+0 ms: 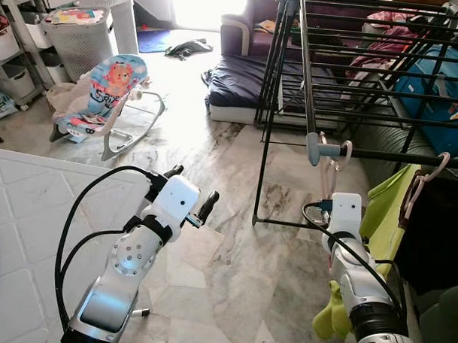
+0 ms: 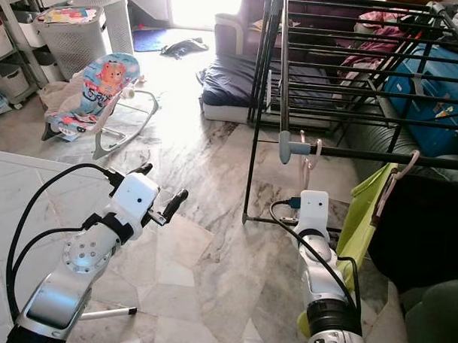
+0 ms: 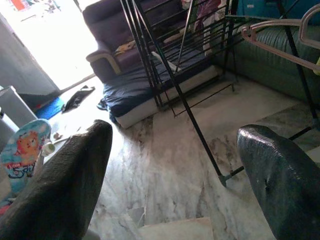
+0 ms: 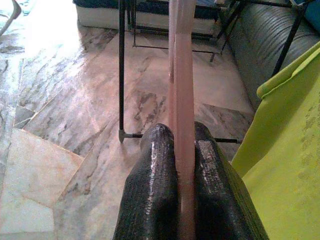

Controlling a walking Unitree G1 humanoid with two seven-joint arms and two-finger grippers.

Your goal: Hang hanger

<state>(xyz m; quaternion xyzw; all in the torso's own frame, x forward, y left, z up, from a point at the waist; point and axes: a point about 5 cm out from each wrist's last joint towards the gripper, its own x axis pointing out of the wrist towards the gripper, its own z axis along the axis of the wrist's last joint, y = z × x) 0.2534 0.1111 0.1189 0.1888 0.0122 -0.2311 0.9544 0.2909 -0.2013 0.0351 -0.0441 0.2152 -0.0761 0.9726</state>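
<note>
Pink plastic hanger (image 4: 183,90) pinched between right gripper (image 4: 183,150) fingers, hook at black metal drying-rack rail (image 1: 395,155) | left gripper (image 3: 175,165) spread wide, empty, idle over marble floor (image 1: 214,163) | advice: seat hook fully over rail before releasing, clear of lime-green cloth (image 1: 382,211)

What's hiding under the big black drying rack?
Under the rack lie a dark mattress and bare marble floor. A green cloth hanging from it covers the floor on the right. The right end effector holds a pink hanger at the rack's front bar.
</note>
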